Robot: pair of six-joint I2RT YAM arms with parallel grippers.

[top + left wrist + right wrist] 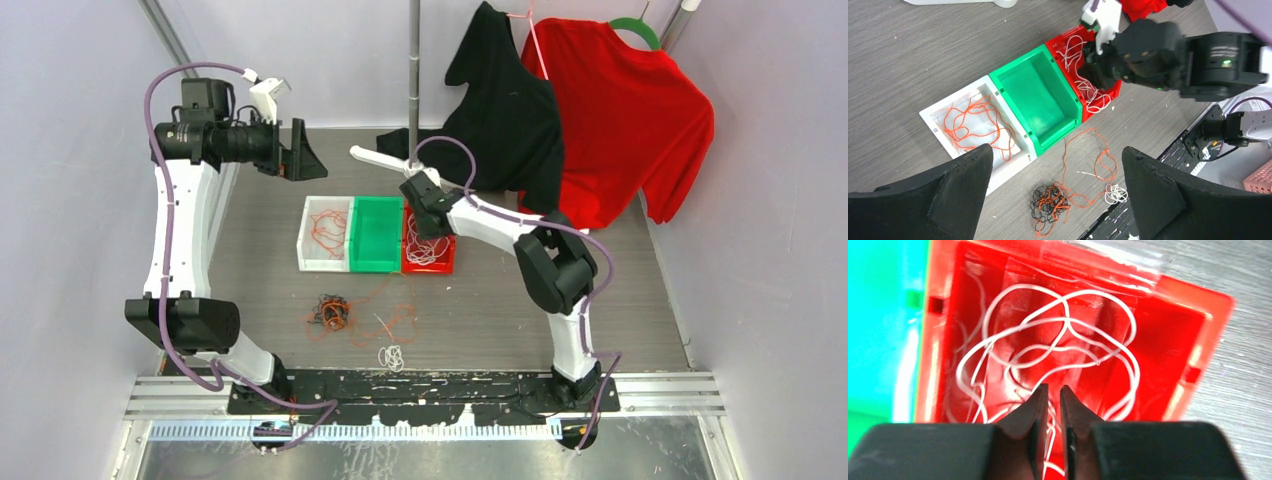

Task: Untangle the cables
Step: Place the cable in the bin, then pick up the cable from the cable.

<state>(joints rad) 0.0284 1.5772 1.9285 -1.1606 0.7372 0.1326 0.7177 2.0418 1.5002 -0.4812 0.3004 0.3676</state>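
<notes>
partly done. orange cables [973,125] lie loose in the white bin [955,94], far left of the row. white cables [1048,360] are piled in the red bin [1193,335], far right. the green bin [1038,100] between them holds nothing, so no black cable is sorted yet.

left to do, all on the bench [923,50] near the bins:
- a tight knot of black and orange cable [1049,202], clearly not pulled apart
- one long orange strand [1098,165] trailing from the knot toward the bins
- a small white clump [1115,192] just right of the knot

right gripper [1053,390] hangs over the red bin, tips low among the white loops. its jaws are nearly together with a thin slit between them, and a white strand runs through the slit. cannot tell if it's pinched or lying free.

left gripper [1055,152] is raised well above the bench at the far left, jaws released wide and grasping nothing, looking down over the bins and the knot.

judgement: roughly half done. the easy strands are binned and the hard part, the black/orange knot, is untouched. it probably needs both arms.
</notes>
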